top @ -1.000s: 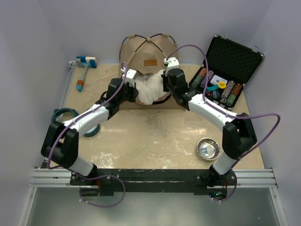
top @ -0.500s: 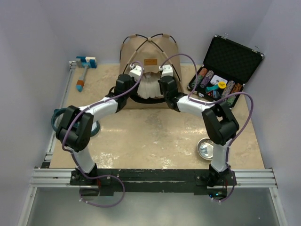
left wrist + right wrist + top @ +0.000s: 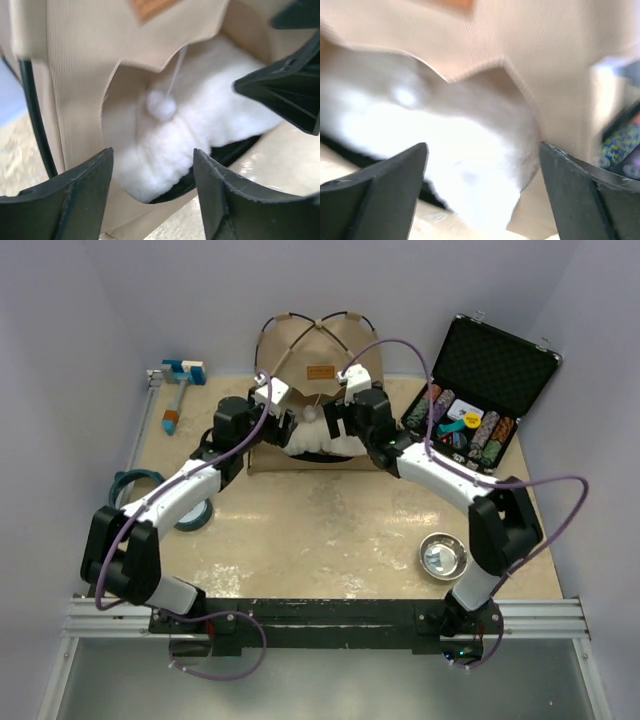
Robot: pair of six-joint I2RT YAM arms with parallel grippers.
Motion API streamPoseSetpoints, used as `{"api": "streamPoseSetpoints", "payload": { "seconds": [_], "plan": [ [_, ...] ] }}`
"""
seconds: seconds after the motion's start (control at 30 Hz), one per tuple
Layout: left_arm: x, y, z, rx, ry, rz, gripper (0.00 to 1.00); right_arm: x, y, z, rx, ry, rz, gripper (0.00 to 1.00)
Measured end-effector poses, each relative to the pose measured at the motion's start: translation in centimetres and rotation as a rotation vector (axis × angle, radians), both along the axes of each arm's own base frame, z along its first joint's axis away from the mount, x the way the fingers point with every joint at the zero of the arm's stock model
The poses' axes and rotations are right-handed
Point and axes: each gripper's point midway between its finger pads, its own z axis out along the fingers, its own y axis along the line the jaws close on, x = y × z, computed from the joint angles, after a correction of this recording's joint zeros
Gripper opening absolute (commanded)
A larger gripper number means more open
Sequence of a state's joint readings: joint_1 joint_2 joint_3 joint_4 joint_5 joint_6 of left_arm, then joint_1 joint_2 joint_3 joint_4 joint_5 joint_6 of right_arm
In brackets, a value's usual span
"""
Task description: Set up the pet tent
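The tan pet tent [image 3: 318, 348] stands upright at the back middle of the table, its thin dark poles crossed on top. A white puffy cushion [image 3: 316, 436] lies in its arched opening, its front edge bulging out over the black trim. My left gripper [image 3: 288, 420] is open just outside the opening's left side. My right gripper [image 3: 338, 420] is open at the right side. In the left wrist view, the left gripper [image 3: 152, 167] has cushion [image 3: 200, 125] beyond it and a white pom-pom [image 3: 161, 106] hanging from the tent. The right gripper [image 3: 482, 162] faces the cushion [image 3: 445, 135] and tent fabric [image 3: 545, 55].
An open black case of poker chips [image 3: 478, 390] stands at the back right, close to the right arm. A metal bowl [image 3: 443, 556] sits at the front right. A teal tape roll [image 3: 135, 483] lies at the left edge and a blue-and-white tool [image 3: 178, 380] at the back left.
Both grippers held the cushion and pushed it into the tent's opening. They have now let go, opened and drawn back a little, and the cushion stays inside.
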State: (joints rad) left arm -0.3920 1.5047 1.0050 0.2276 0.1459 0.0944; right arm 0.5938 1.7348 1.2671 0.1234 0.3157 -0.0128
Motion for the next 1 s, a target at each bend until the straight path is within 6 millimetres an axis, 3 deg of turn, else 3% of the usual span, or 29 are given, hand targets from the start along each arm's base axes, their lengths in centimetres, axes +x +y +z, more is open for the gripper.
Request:
{"api": "streamPoseSetpoints", "payload": {
  "seconds": [0.1, 0.2, 0.37, 0.5, 0.63, 0.77, 0.9, 1.0],
  "plan": [
    [-1.7, -0.5, 3.2, -0.031, -0.053, -0.07, 0.72, -1.8, 0.6, 4.2, 0.036, -0.046, 0.093, 0.99],
    [-3.2, -0.4, 4.2, -0.036, -0.067, -0.119, 0.67, -3.3, 0.8, 5.4, 0.031, -0.05, 0.169, 0.92],
    [-6.3, -1.1, 2.0, -0.017, -0.033, -0.254, 0.65, -6.0, 0.6, 3.8, 0.0, 0.018, 0.268, 0.91],
    [-7.6, -4.3, -0.2, 0.053, -0.023, -0.401, 0.56, -7.7, -1.1, 4.4, 0.032, 0.051, 0.3, 0.92],
    [-6.0, -8.5, -2.8, 0.115, -0.001, -0.503, 0.47, -6.9, -5.4, 7.8, 0.096, 0.0, 0.234, 0.93],
    [-2.9, -12.1, -5.7, 0.152, 0.025, -0.544, 0.42, -4.5, -11.4, 10.4, 0.125, -0.045, 0.092, 0.93],
    [0.8, -15.6, -7.4, 0.152, 0.031, -0.554, 0.39, -3.3, -16.0, 10.6, 0.133, -0.033, -0.019, 0.95],
    [4.1, -18.3, -8.1, 0.127, 0.027, -0.539, 0.39, -3.4, -18.1, 9.6, 0.115, 0.004, -0.066, 0.97]
  ]
}}
